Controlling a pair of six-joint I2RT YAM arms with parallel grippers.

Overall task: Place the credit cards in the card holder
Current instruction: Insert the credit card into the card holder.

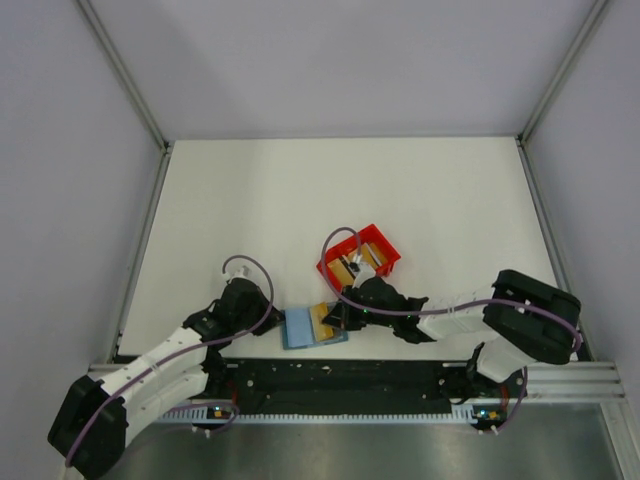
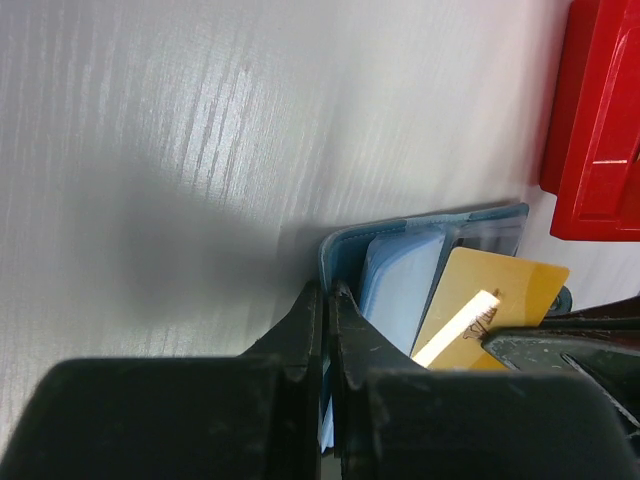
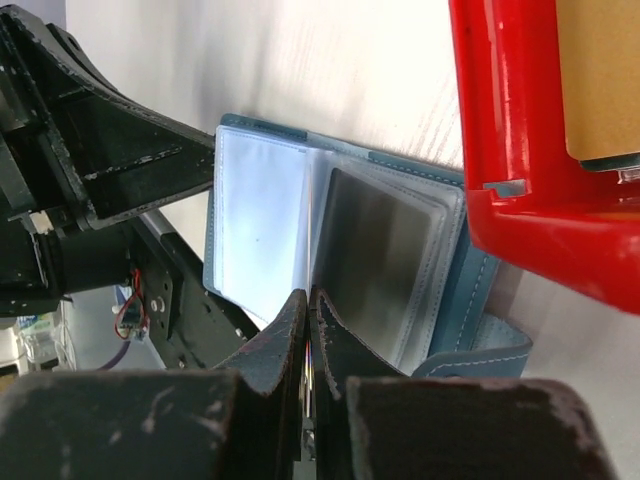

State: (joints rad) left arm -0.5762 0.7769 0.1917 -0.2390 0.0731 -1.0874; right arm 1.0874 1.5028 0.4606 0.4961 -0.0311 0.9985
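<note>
Plainly the gold card (image 2: 500,285) is the piece in play. It lies askew over the open card holder (image 3: 260,200), one edge toward the shiny grey pockets (image 3: 385,260), and we judge it not yet seated in one. The right gripper (image 3: 308,298) is clenched on it; in the right wrist view the card shows only as a thin bright sliver between the closed fingers. We expect the card to be light, stiff and slick. A pinch across its flat faces near the trailing long edge suits it, leaving the leading edge free to enter a pocket. Tilted wrong, it could skate over the plastic rather than slide in.

The holder lies opened out near the tabletop's (image 1: 300,190) near edge, a little left of the middle. It looks soft and floppy, and its pockets are likely to lift or shift under a pushing card, so it wants pinning at an outer edge. The left gripper (image 2: 327,297) seems to do that. Its fingers are closed tight at the holder's left edge, apparently with part of it nipped between them, though we cannot tell how much is caught.

Just beyond the holder and to its right sits the red bin (image 1: 388,262), with more credit cards (image 3: 600,80) inside, a tan one among them.
</note>
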